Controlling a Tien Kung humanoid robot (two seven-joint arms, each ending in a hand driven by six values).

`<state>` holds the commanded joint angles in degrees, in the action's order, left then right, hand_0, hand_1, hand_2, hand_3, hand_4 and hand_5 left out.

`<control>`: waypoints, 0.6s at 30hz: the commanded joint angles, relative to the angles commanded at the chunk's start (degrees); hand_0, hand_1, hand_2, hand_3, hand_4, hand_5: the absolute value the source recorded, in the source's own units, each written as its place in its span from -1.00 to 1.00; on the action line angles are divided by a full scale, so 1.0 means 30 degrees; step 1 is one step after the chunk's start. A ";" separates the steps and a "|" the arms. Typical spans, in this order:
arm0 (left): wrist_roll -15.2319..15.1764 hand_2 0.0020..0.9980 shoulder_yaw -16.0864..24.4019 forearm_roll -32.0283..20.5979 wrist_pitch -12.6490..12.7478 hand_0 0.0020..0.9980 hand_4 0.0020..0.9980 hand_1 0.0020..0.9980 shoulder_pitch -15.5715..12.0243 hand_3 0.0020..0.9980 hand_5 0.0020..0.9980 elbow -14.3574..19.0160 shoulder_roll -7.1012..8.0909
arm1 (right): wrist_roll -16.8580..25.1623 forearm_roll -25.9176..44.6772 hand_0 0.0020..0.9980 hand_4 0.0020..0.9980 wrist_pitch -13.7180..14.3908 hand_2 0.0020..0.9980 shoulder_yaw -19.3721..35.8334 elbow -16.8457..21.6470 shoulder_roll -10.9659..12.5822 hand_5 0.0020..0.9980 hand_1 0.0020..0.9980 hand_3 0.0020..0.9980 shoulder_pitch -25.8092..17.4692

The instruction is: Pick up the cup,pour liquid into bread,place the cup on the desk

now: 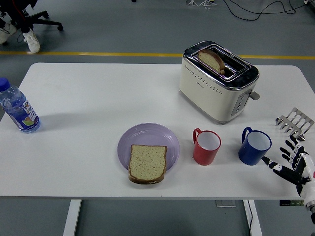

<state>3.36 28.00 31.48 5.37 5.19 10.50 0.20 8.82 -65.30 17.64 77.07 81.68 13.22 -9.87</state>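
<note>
- The red cup (206, 147) stands upright on the white surface (88, 98), just to the right of the purple plate (147, 138). Its handle points to the left and its inside looks white; if there is liquid in it cannot be told.
- The blue cup (254, 146) stands upright to the right of the red cup, a little apart from it, with its handle at the upper left. Its inside also looks white.
- A slice of bread (147, 163) lies flat on the near part of the plate and reaches over the plate's front rim.
- The cream toaster (218, 81) stands behind the cups, and one slice of toast (211, 60) sticks up out of a slot.
- A water bottle (17, 107) with a blue cap stands at the left edge of the surface.
- A metal toast rack (295, 121) is near the right edge.
- The right hand (293, 164) comes in from the lower right corner. Its fingers are spread and hold nothing; it is near the blue cup, not touching it.
</note>
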 joint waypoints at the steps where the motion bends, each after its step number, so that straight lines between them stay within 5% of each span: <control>1: 0.0000 0.21 0.0029 0.0003 0.0001 0.25 -0.25 0.20 0.0010 0.12 0.99 -0.0002 -0.0003 | 0.0059 -0.0095 0.83 1.00 0.0097 0.92 -0.0147 -0.0136 -0.0004 -0.76 0.75 1.00 0.0125; 18: 0.0010 0.21 -0.0053 -0.0103 -0.0002 0.25 -0.25 0.20 0.0132 0.11 0.98 -0.0012 -0.0023 | 0.0412 0.0152 0.81 1.00 0.0961 0.88 -0.1418 -0.1775 -0.0331 -0.78 0.72 1.00 0.1911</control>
<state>3.39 27.84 31.17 5.37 5.58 10.47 0.13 10.05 -64.84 20.53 72.81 76.36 12.22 -4.14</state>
